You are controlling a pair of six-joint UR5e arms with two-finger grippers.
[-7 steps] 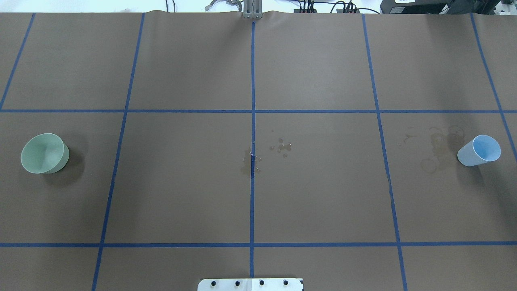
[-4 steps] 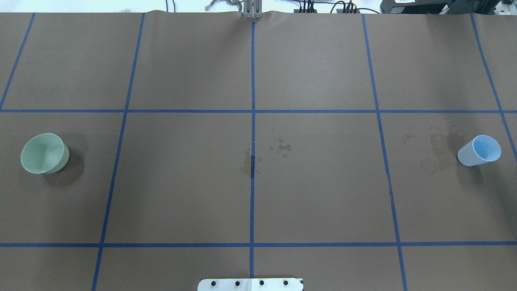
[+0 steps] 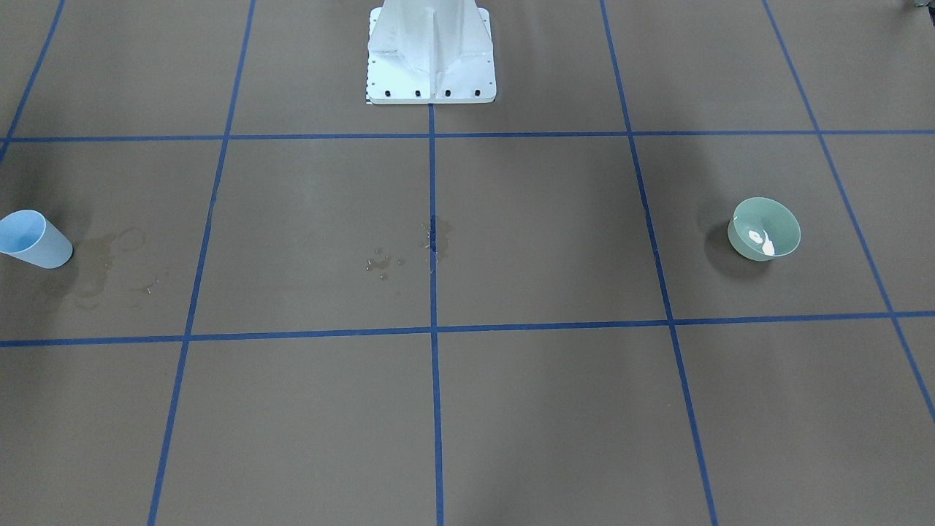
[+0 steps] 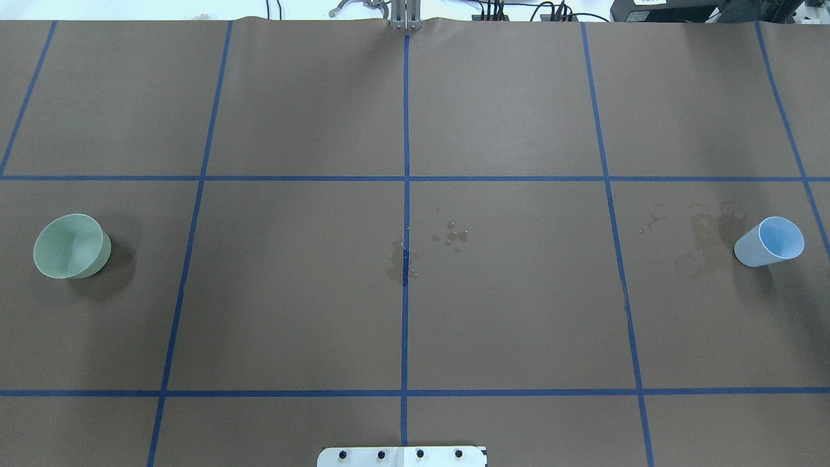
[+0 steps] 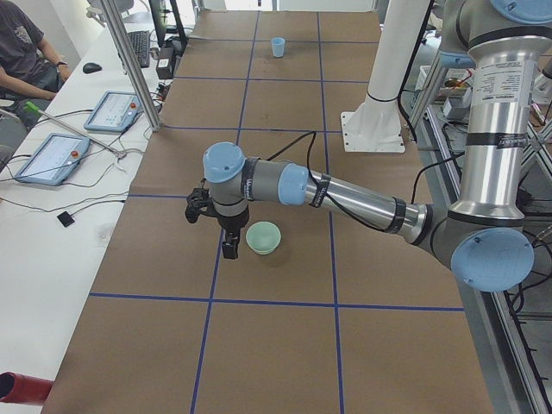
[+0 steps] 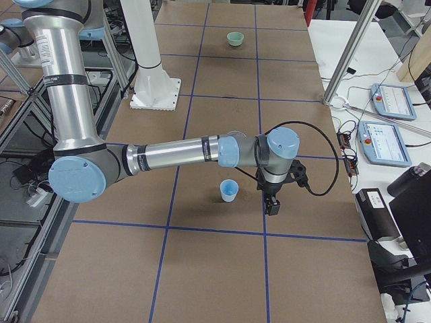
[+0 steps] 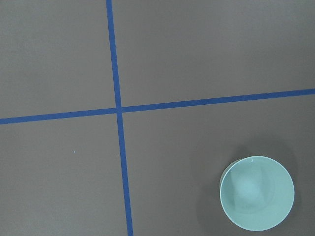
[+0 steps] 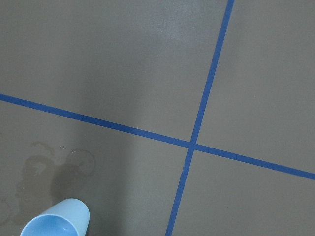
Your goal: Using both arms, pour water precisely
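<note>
A green bowl (image 4: 70, 246) stands at the table's left; a white glint of water (image 3: 760, 242) shows inside it. A light blue cup (image 4: 770, 241) stands at the right. My left arm (image 5: 345, 194) reaches out, and its gripper (image 5: 228, 248) hangs just beside the bowl (image 5: 263, 237). I cannot tell if it is open or shut. My right arm (image 6: 175, 155) reaches out, and its gripper (image 6: 273, 204) hangs beside the cup (image 6: 229, 190). I cannot tell its state either. The wrist views show the bowl (image 7: 257, 192) and the cup (image 8: 56, 219) below, with no fingers in view.
Spilled droplets (image 4: 454, 237) and a damp patch (image 4: 401, 263) lie at the table's centre. Dried ring stains (image 4: 703, 240) mark the paper next to the cup. The white pedestal base (image 3: 431, 51) stands at the robot's side. Tablets (image 5: 116, 110) and a seated person (image 5: 26, 47) are at a side bench.
</note>
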